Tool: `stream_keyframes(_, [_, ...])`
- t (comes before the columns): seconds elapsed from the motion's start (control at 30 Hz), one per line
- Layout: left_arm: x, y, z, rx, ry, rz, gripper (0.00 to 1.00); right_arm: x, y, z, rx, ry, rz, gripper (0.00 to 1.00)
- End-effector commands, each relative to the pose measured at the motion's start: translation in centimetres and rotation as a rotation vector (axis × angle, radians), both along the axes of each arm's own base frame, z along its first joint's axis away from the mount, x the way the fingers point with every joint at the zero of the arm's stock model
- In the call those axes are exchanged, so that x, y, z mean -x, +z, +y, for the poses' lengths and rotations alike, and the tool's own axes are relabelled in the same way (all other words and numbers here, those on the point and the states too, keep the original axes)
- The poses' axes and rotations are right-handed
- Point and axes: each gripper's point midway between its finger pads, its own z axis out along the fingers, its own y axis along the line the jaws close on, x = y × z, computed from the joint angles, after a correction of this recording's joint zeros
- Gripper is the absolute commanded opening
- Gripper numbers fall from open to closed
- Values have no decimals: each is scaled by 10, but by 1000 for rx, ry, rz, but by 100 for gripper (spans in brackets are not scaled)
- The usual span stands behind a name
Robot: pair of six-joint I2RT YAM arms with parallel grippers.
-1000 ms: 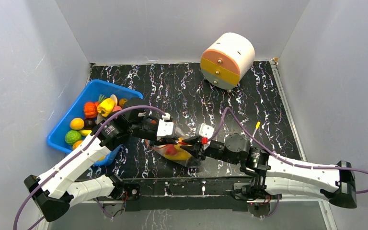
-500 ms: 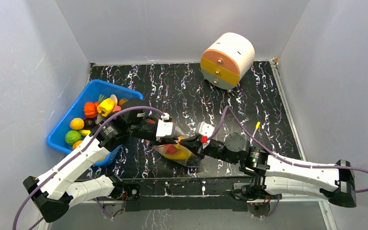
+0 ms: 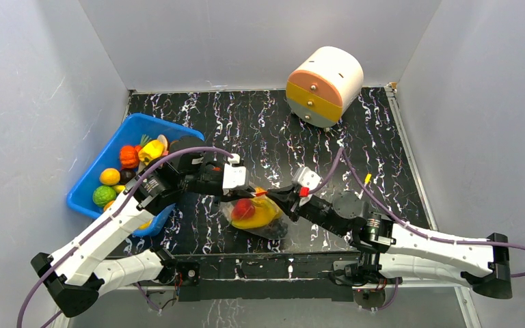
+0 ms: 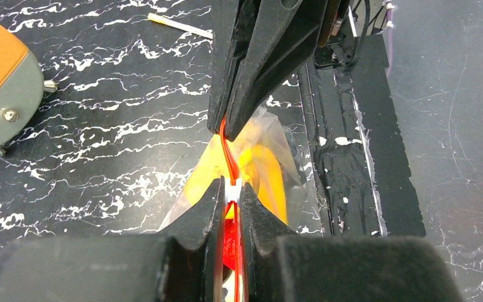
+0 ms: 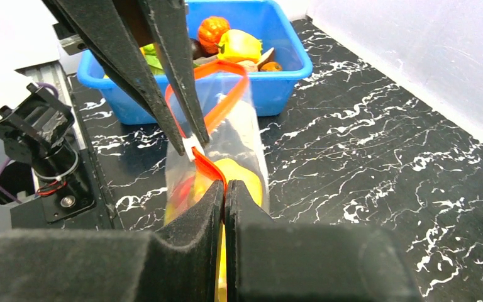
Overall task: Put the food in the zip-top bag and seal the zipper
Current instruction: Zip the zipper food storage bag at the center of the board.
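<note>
Nearest the arm bases, at 6 o'clock from the tabletop's point(image 3: 383, 137) middle, sits the zip-top bag point(image 3: 265, 227). A yellow and a red piece of the food point(image 3: 254, 213) show through its clear skin.

Just beyond it the two hands meet tip to tip over its mouth. The right hand point(image 3: 274, 197) reaches in from 3 o'clock. A second ago it stood partly parted; now it is clenched on the zipper point(image 4: 227, 153). The left hand point(image 3: 255, 194), coming from 9 o'clock, grips the same orange-red strip. Both have shifted a little toward 12 o'clock, so more of the bag's contents shows.

Between the hands the strip reads as one pressed line. Past the left hand's fingers, in the right wrist view, it bows open in a loop. So the sealing looks begun but not finished. One hand would likely have to run along the strip while the other anchors it.

Farther off at 9 o'clock, the blue bin point(image 5: 270, 88) holds more toy food. At 1 o'clock, far back, lies a round drawer unit point(image 3: 325, 85).
</note>
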Motion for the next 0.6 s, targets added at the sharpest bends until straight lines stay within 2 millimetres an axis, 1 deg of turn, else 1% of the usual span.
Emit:
stream_keyframes(0.0, [6, 22, 11, 13, 23, -16, 0, -28, 31, -33, -55, -211, -13, 0])
stream_keyframes(0.13, [6, 23, 13, 10, 35, -19, 0, -35, 30, -45, -52, -277, -6, 0])
stream_keyframes(0.4, [6, 23, 15, 16, 51, -23, 0, -38, 28, -55, -52, -320, 8, 0])
stream_keyframes(0.57, [6, 18, 19, -2, 66, -9, 0, -42, 22, -60, -37, -344, 4, 0])
